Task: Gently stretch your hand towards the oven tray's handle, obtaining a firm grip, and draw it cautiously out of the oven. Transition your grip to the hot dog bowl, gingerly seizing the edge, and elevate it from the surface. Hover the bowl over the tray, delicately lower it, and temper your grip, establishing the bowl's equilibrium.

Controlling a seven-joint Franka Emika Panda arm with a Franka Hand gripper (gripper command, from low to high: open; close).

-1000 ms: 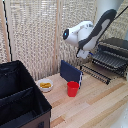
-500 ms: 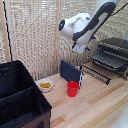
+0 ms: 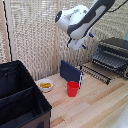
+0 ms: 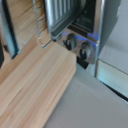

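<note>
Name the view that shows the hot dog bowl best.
The exterior view: the hot dog bowl sits whole on the wooden table, beside the red cup. The wrist view does not show it, only the oven front.

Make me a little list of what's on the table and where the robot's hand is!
oven: at the exterior view's right, front open
oven tray: wire rack sticking out in front of the oven
hot dog bowl: on the wooden table, yellow food inside, beside the red cup
red cup: upright, in front of the blue panel
blue panel: standing upright
black bin: at the exterior view's left
gripper: up in the air above the blue panel, holding nothing; open
</note>
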